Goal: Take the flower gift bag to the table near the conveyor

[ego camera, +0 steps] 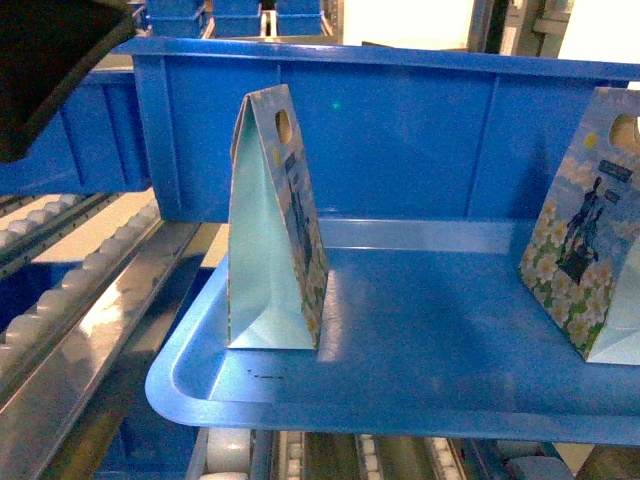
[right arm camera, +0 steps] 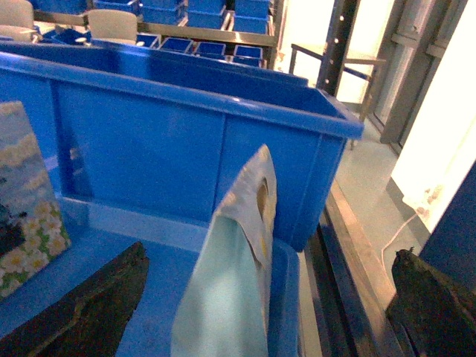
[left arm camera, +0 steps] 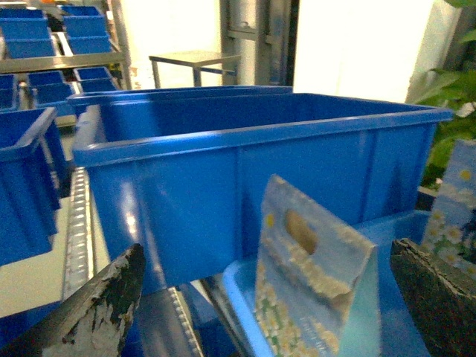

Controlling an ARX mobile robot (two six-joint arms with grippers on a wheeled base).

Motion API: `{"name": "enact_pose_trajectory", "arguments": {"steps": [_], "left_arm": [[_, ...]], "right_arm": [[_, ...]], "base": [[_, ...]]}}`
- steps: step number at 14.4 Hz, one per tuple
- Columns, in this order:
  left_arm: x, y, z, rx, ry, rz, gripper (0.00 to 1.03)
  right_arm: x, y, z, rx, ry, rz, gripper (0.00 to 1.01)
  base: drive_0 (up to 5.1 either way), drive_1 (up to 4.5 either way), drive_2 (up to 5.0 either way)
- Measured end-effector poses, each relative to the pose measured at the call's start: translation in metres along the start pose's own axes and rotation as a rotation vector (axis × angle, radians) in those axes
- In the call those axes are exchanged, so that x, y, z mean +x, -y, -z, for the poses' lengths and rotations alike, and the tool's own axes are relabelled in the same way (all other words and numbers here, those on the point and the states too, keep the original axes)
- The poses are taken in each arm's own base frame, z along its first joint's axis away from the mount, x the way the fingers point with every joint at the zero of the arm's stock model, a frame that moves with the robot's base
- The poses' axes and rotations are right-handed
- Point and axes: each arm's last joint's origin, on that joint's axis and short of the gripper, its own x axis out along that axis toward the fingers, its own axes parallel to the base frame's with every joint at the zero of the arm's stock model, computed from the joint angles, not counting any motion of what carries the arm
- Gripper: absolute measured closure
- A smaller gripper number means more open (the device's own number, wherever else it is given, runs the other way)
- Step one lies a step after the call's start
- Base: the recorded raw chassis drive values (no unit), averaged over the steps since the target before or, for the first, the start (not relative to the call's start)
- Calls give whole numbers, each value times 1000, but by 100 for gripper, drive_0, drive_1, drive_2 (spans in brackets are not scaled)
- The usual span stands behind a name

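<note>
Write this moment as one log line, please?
stage: approach | left gripper: open, short of left flower bag | right gripper: open, short of right flower bag | bags: upright on blue tray

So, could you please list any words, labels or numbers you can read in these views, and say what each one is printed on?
No text is legible in any view.
Left flower gift bag: small dark print beside the figure, too blurred to read.
Right flower gift bag: a small label patch near the handle hole, too blurred to read.
Blue bin, blue tray, conveyor rollers: no markings visible.
</note>
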Motion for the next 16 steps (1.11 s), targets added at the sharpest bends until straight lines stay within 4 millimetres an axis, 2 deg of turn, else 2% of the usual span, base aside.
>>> {"name": "enact_pose_trajectory", "arguments": {"steps": [3, 6, 9, 12, 13, 14, 16], "left_arm": [[19, 29, -27, -6, 0, 86, 5], [28, 36, -36, -5, 3, 87, 5], [48, 41, -35, 7, -51, 44, 5], [68, 47, -30, 7, -105, 28, 5], [76, 51, -27, 10, -130, 11, 5], [78, 54, -26, 14, -140, -8, 5], [78, 55, -26, 15, -140, -5, 5]], "right_arm": [[9, -5, -27, 1, 43, -42, 3], [15, -8, -35, 1, 52, -62, 3], [38, -12, -27, -1, -27, -90, 3], [58, -12, -36, -6, -20, -93, 3], [72, -9, -31, -10, -76, -98, 3], [81, -5, -25, -2, -129, -101, 3], [82, -4, -22, 4, -155, -114, 3]], "base": [[0, 0, 0], [0, 0, 0], [0, 0, 0], [0, 0, 0], [0, 0, 0], [0, 0, 0], [0, 0, 0]]}}
